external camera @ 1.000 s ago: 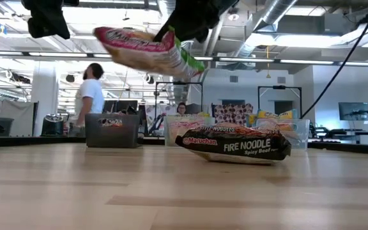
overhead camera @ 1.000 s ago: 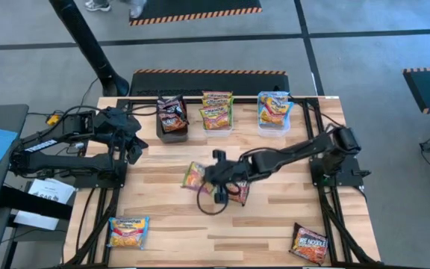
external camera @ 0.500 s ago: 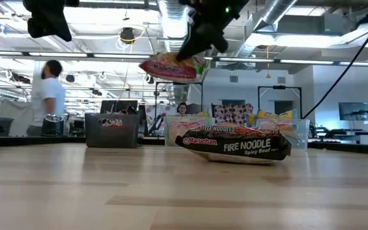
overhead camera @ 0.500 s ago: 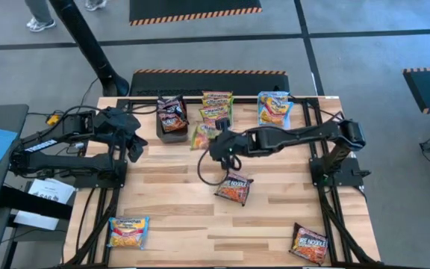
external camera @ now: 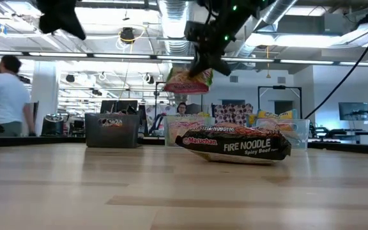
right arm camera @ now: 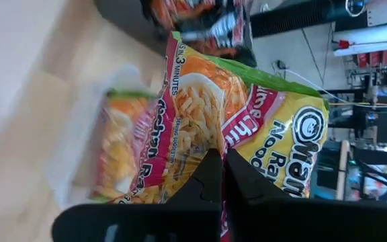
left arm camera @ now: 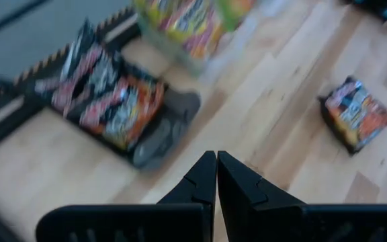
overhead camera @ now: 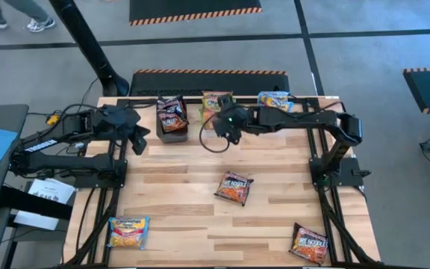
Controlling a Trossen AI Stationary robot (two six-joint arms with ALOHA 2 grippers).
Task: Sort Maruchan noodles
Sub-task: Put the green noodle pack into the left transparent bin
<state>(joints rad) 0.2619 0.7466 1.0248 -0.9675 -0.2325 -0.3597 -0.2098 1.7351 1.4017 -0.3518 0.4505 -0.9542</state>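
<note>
While the right gripper hangs over the middle tub at the table's far edge, it's clamped on a yellow-green packet, held in the air above the tub in the low view. That tub already has same-coloured packets. Black tub to its left holds dark packets; the tub on its right holds blue ones. Left gripper sits clenched and empty at the left side, near the black tub. Loose packets: dark one mid-table, another dark one at the near right corner, a blue-edged one at the near left corner. A person shows in the room behind.
</note>
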